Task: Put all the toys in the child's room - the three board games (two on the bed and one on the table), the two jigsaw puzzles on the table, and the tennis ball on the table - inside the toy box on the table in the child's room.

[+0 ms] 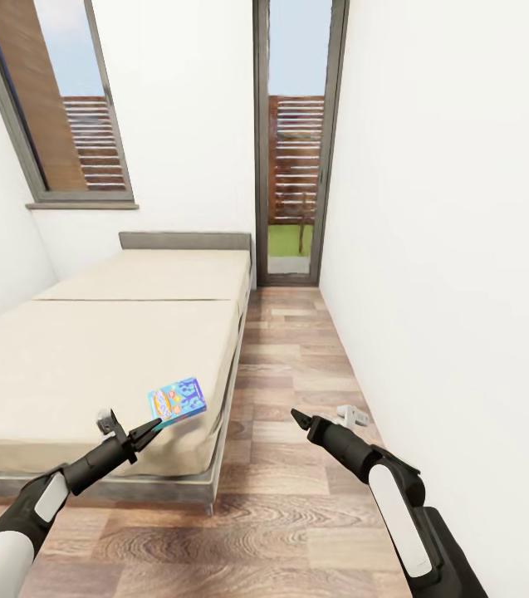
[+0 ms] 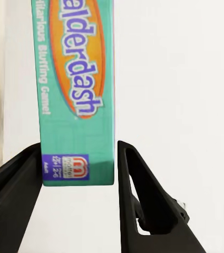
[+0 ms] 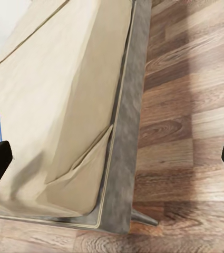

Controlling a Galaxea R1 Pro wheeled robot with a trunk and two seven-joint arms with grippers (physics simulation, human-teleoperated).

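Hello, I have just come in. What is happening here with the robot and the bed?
The robot stands on the wood floor at the foot corner of the bed. Its left gripper is at a board game near the bed's corner; the left wrist view shows the box between the two fingers, apparently gripped. The right gripper hangs open over the floor beside the bed, holding nothing. The toy box is not reached yet.

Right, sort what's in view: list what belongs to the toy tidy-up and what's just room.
Job:
- board game, blue box on the bed's near corner, its end between the left hand's fingers
- bed, where it lies

Just room:
- wood-plank floor
- windows
- right hand, open over the floor
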